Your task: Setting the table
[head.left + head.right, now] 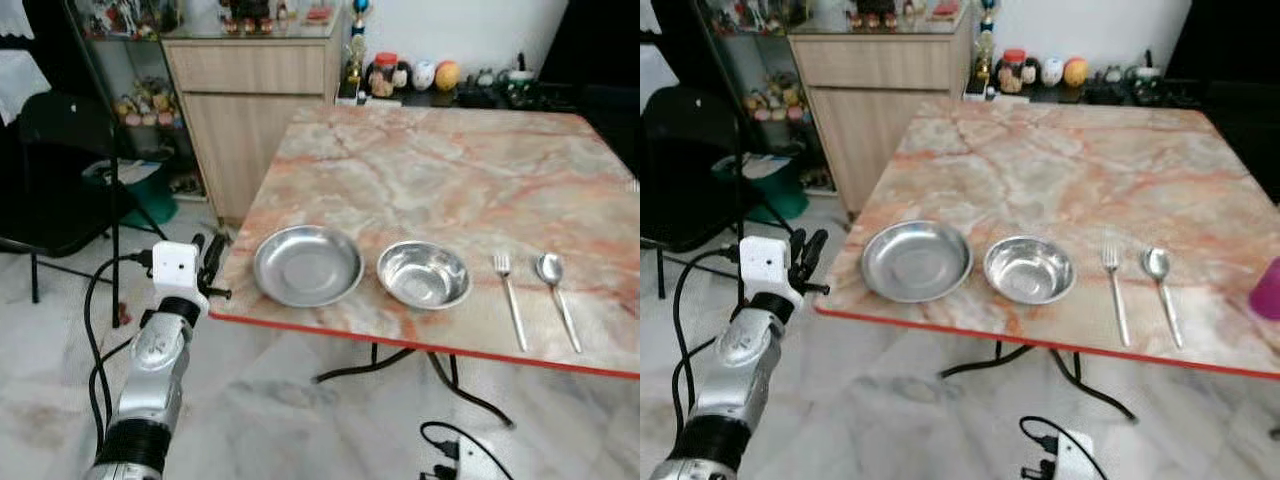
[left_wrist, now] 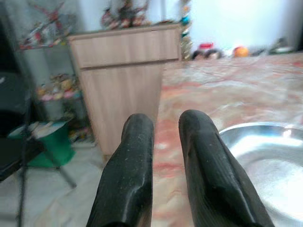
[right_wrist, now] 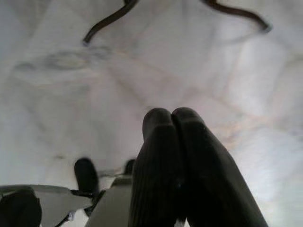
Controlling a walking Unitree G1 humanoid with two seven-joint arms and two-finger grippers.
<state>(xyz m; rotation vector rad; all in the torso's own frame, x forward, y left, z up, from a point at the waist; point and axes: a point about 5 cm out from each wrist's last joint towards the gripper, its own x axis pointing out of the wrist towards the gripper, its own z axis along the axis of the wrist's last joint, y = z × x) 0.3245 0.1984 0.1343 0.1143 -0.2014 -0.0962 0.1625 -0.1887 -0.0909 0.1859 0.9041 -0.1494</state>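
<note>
Table (image 1: 430,170) holds one plate (image 1: 307,265), one bowl (image 1: 423,274), one fork (image 1: 510,298), one spoon (image 1: 558,296), in a row along the near edge. Left gripper (image 1: 212,262) beside the plate, fingers slightly apart, empty. Right gripper (image 3: 173,124) closed, facing the floor.

left arm (image 1: 150,375): silver shell, black cuff | white wrist box | black cable | black fingers (image 2: 128,179)

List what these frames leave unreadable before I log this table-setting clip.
- Pink object: cut by the right eye view's edge; identity unclear.
- Cabinet-top items: cropped, too small.
- Right gripper: aimed at the floor.
</note>
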